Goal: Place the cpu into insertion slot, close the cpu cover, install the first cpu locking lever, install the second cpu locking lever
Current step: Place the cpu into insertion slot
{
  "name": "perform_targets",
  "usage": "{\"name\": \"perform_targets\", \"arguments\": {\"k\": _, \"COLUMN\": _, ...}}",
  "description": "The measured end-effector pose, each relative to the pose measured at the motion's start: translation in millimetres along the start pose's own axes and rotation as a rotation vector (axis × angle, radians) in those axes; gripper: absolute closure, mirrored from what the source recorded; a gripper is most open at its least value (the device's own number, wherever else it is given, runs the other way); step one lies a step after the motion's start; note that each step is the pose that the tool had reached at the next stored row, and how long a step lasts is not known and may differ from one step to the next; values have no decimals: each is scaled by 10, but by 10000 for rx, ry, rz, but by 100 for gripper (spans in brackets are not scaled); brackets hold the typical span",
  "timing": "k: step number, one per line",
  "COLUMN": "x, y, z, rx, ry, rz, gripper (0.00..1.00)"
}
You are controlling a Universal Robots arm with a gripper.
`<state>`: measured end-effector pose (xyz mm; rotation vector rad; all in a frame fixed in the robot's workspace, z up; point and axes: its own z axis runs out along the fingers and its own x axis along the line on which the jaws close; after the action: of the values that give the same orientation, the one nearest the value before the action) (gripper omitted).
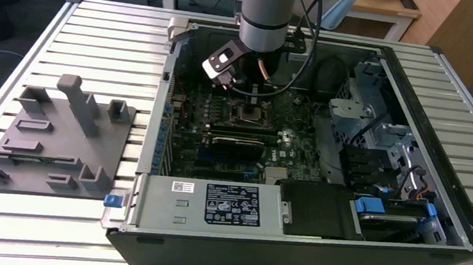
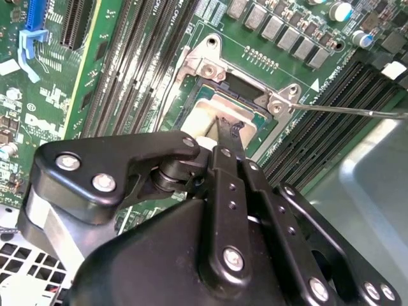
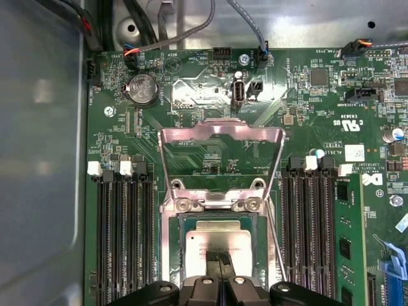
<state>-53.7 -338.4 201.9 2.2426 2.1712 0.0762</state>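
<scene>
Even room light, soft shadows. Pale glare on case wall and cpu beneath my claw.

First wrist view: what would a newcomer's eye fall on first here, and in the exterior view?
In the first wrist view, the cpu cover stands tilted open at the hinge side of the insertion slot. The cpu lies in the slot, with the shut gripper right at the chip. In the exterior view, the open computer case dominates the slatted table, with a grey fixture plate at the exterior view's left.
</scene>
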Motion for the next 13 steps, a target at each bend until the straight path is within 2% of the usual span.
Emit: {"name": "perform_targets", "arguments": {"k": 13, "x": -1, "y": -2, "z": 31, "rx": 1, "ry": -2, "rz": 8, "gripper": 90}}
